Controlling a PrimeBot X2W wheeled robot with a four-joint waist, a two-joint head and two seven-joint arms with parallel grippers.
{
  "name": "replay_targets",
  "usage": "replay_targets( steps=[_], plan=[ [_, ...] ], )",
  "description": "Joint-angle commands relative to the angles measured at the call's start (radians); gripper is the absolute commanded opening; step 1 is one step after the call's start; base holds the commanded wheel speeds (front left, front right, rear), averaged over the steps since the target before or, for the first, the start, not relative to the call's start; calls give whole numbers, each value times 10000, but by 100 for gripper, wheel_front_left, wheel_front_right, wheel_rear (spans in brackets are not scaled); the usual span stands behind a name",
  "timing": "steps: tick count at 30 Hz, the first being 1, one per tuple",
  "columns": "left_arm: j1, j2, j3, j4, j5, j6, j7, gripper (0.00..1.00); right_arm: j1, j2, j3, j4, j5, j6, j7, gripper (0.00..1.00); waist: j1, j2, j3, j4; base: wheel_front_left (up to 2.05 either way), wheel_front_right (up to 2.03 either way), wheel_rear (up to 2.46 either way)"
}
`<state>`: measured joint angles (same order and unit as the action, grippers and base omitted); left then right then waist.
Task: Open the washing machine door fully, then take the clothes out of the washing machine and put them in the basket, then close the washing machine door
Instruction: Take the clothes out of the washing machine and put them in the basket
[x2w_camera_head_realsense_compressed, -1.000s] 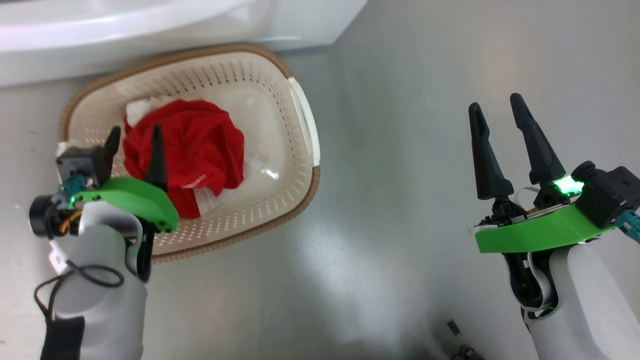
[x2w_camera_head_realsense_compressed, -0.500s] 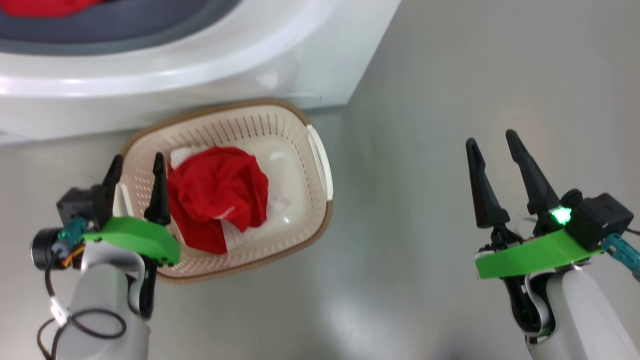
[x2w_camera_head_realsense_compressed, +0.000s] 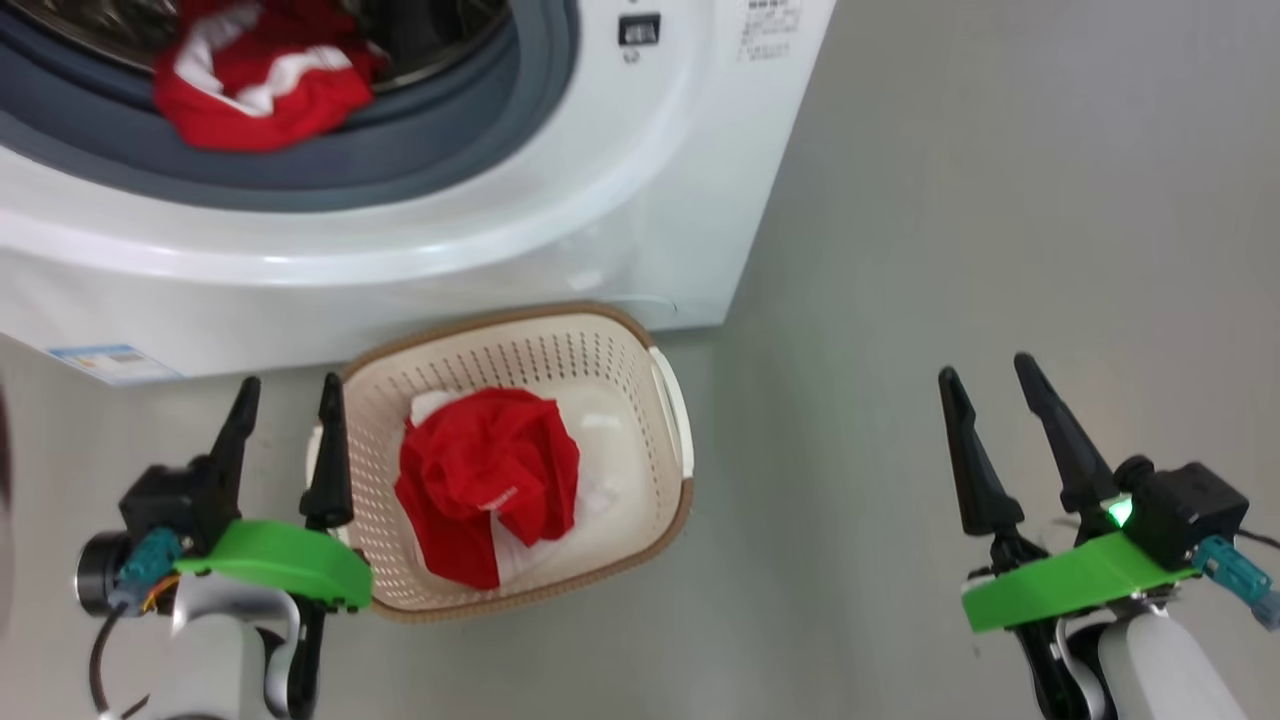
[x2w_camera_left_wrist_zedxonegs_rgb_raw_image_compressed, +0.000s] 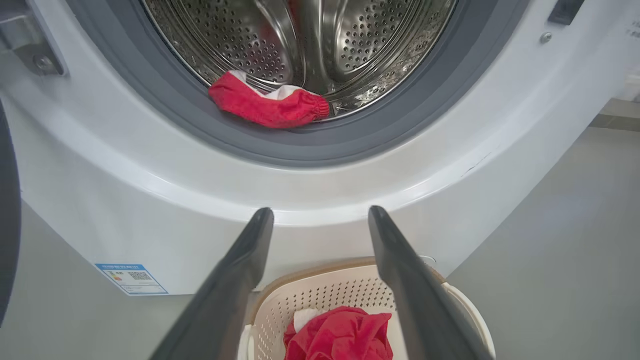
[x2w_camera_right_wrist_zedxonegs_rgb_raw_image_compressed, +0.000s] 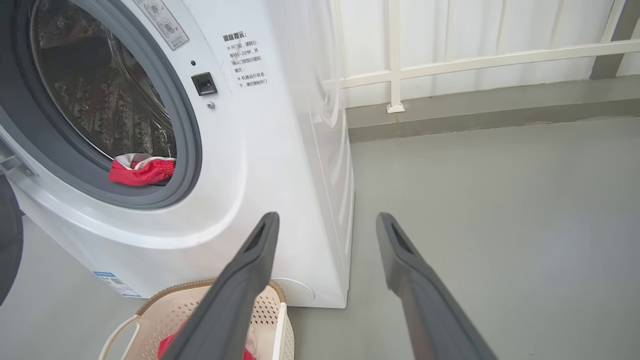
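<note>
Red fabric — a garment (x2w_camera_left_wrist_zedxonegs_rgb_raw_image_compressed: 270, 105) — lies on the washing machine's (x2w_camera_head_realsense_compressed: 500, 250) grey ring (x2w_camera_left_wrist_zedxonegs_rgb_raw_image_compressed: 310, 145). It is likely soft, light and limp, best pinched at a raised fold. More clothes (x2w_camera_head_realsense_compressed: 487, 480) sit in the basket (x2w_camera_head_realsense_compressed: 500, 322) at the machine's base. Both the left gripper (x2w_camera_head_realsense_compressed: 290, 385) and right gripper (x2w_camera_head_realsense_compressed: 984, 368) stand spread, empty.

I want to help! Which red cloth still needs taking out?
The red garment with white trim lying at the lip of the steel drum; the other crumpled red one already sits in the cream perforated basket.
</note>
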<state>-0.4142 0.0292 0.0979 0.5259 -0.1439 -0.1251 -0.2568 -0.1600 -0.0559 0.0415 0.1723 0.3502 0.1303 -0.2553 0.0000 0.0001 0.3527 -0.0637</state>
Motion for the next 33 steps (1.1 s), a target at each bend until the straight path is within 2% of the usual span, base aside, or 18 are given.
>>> replay_targets(
  steps=[1, 18, 26, 33],
  plan=[
    [307, 212, 217, -436, -57, -54, -49, 100, 205, -82, 157, -192, -96, 4, -65, 100, 0, -1, -570, 266, 0, 0, 0],
    [2411, 211, 230, -2816, -8, -38, -49, 100, 1347, -189, -56, -235, -84, 4, -65, 100, 0, -1, -1753, 508, 0, 0, 0],
    [3496, 210, 324, -3806, -310, 292, -49, 100, 1502, -178, -85, -287, -44, 4, -65, 100, 0, -1, -1748, 331, 0, 0, 0],
    [3777, 210, 234, -4155, -435, 473, -49, 100, 1527, -154, -120, -312, -51, 4, -65, 100, 0, -1, -1669, 314, 0, 0, 0]
  ],
)
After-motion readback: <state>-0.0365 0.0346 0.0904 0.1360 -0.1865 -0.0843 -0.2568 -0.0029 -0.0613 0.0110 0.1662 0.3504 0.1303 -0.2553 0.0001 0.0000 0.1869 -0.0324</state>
